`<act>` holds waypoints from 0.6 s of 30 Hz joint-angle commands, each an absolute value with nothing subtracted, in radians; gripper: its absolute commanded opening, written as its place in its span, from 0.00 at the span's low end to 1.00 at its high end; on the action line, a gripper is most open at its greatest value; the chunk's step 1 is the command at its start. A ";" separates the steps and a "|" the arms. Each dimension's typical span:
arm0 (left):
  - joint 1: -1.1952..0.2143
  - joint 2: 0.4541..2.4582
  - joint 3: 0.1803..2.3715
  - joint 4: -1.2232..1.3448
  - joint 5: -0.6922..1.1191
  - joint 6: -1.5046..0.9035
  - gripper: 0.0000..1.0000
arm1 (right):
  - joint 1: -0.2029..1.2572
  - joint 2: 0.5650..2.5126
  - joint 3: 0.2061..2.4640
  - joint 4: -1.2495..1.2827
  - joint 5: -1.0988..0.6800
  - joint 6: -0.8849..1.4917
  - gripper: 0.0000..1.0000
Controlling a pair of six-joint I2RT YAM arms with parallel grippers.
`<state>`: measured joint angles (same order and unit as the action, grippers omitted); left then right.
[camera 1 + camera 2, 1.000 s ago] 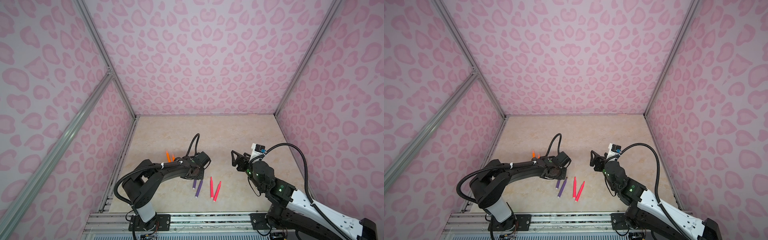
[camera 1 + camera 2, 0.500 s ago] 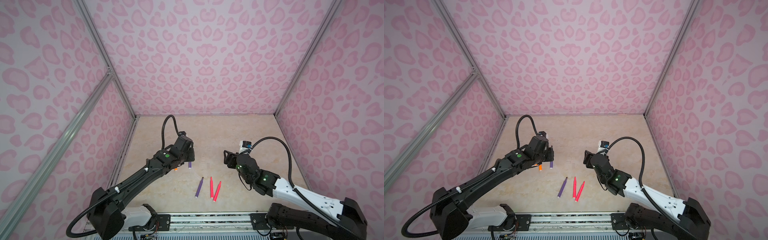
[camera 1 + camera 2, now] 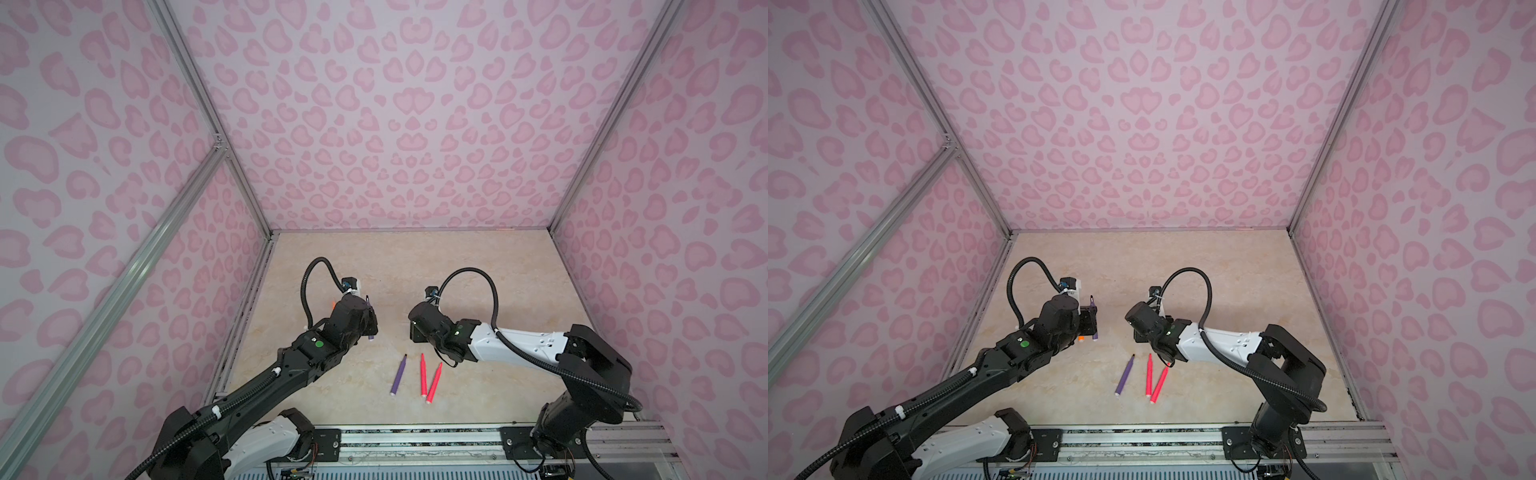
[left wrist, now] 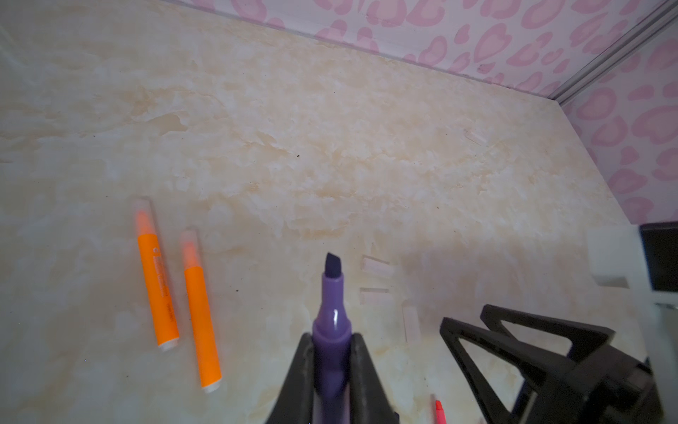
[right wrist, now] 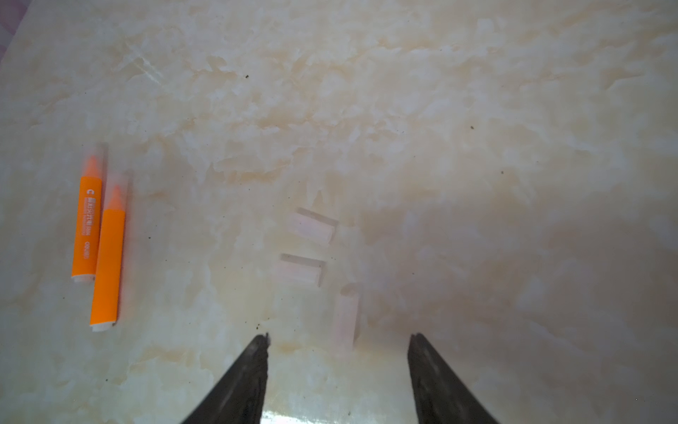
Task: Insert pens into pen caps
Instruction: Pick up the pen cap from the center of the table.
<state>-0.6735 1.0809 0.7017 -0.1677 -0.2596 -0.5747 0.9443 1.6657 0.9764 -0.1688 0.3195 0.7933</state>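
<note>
Your right pincer (image 5: 339, 337), spread, comes down towards a pen cap (image 5: 345, 315), its long axis running straight away. Your left pincer (image 4: 332, 339) pinches the purple pen (image 4: 332, 293), tip forward.

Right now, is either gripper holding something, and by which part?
The left gripper grips a purple pen by its barrel, tip forward. The right gripper is open, holding nothing.

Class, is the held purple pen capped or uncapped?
Uncapped: the purple pen shows a bare dark chisel tip, no cap.

Purple pen (image 4: 332, 319), orange pens (image 4: 157, 282), pink-red pens (image 3: 423, 374) (marbled beige table (image 3: 415, 266)).
</note>
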 commanded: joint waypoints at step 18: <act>-0.674 0.896 0.577 0.042 -0.215 -0.541 0.03 | 0.948 1.856 1.109 -0.293 0.345 0.812 0.51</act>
